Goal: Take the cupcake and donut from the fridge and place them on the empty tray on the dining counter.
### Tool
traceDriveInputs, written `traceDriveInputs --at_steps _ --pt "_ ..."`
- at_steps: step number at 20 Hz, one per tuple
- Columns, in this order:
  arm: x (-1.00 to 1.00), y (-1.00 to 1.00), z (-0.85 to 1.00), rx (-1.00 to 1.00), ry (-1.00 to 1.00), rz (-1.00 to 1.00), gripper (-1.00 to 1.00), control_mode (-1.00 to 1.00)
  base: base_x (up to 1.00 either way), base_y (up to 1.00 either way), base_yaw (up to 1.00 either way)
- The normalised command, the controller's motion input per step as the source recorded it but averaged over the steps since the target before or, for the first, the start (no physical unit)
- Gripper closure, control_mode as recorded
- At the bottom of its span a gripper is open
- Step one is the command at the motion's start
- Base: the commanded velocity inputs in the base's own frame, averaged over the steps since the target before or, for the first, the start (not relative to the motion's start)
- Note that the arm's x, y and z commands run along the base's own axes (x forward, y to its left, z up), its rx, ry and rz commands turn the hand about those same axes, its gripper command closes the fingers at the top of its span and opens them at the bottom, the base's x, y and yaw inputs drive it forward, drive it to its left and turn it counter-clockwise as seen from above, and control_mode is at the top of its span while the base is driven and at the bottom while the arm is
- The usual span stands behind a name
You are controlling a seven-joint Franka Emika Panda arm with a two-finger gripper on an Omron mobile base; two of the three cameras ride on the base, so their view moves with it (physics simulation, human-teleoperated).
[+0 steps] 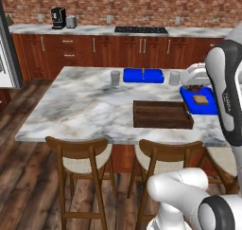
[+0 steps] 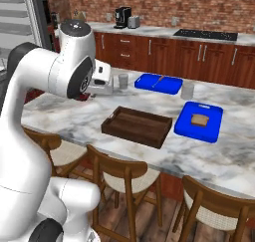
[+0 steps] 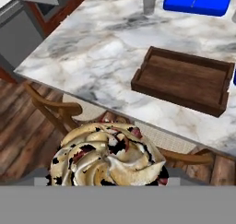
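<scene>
Item: cupcake, cream swirl flecked dark, held close under the hand camera above a wooden stool at the counter edge; whether the fingers clamp it cannot be told. Tray: dark wood, bare, flat on the marble dining counter, beside blue boards

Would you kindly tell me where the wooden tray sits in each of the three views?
Left base view: tray right of centre on the dining counter.
Right base view: tray at centre.
Hand view: tray upper right.
Shared landmark: the far blue mat beyond it.
</scene>
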Motion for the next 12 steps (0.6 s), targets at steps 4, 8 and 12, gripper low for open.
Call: traceDriveInputs --at_steps 4,8,12 --pt "0.31 -0.08 -0.45 -0.09 -0.04 0.03 1.00 -1.00 0.00 0.00 0.00" --pt "0.36 -0.09 -0.63 -0.12 0.00 0.01 1.00 -1.00 0.00 0.00 0.00" --pt "0.48 -0.15 -0.65 -0.10 0.00 0.00 1.00 -1.00 0.00 0.00 0.00"
